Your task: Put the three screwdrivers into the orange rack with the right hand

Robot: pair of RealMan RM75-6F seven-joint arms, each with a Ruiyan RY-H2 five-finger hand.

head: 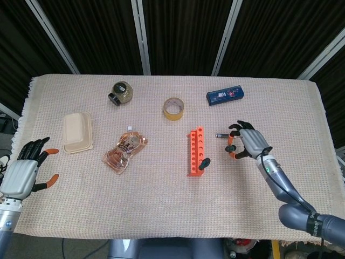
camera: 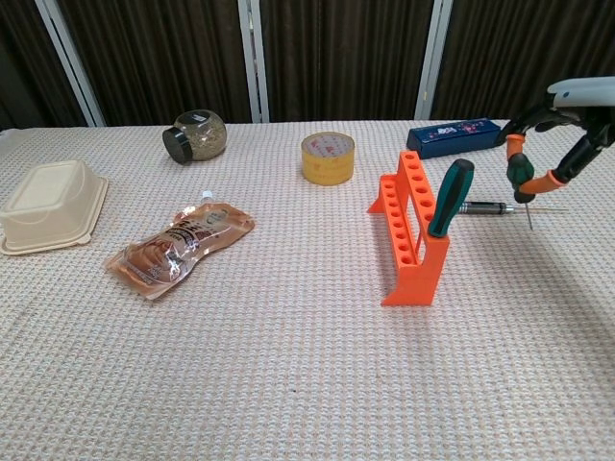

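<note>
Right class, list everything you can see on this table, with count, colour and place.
orange rack: 1, orange, centre-right
racked screwdriver: 1, dark green handle, rack's near end
lying screwdriver: 1, dark, flat right of the rack
held screwdriver: 1, green handle, pinched above the cloth
tape roll: 1, yellow, back centre
blue box: 1, back right
jar: 1, dark lid, back left
pouch: 1, orange-brown, centre-left
container: 1, cream, left
tablecloth: 1, beige
right hand: pinches the held screwdriver
left hand: empty, left edge
</note>
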